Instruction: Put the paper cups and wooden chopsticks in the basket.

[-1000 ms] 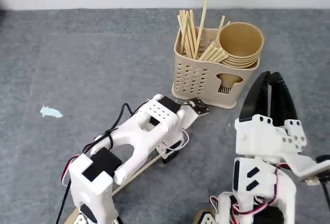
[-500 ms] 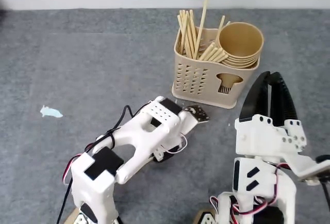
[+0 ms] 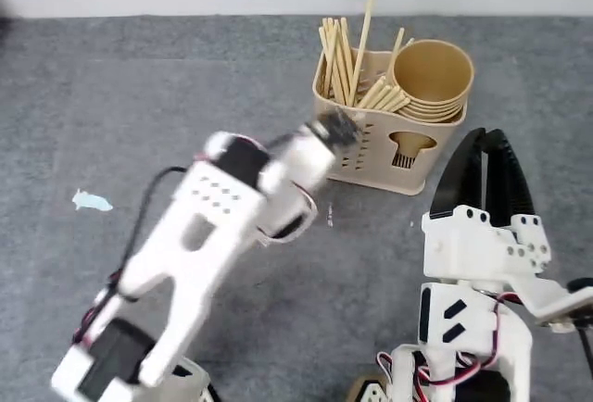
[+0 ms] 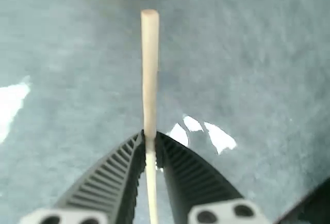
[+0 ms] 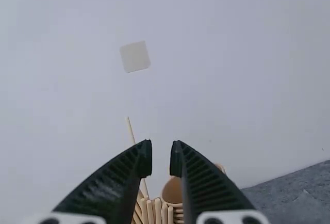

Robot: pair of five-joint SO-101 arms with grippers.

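Gripping the chopstick (image 4: 149, 69) in clamped jaws, your left gripper (image 4: 149, 137) holds it jutting past its fingertips. Align the stick above the basket (image 3: 366, 143) just beside the gripper, then release.

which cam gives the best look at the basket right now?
High view: most of the basket shows, chopsticks in one compartment, stacked paper cups in the other. Right wrist view catches chopstick tops and a cup rim past the right gripper. Left wrist view faces the table.
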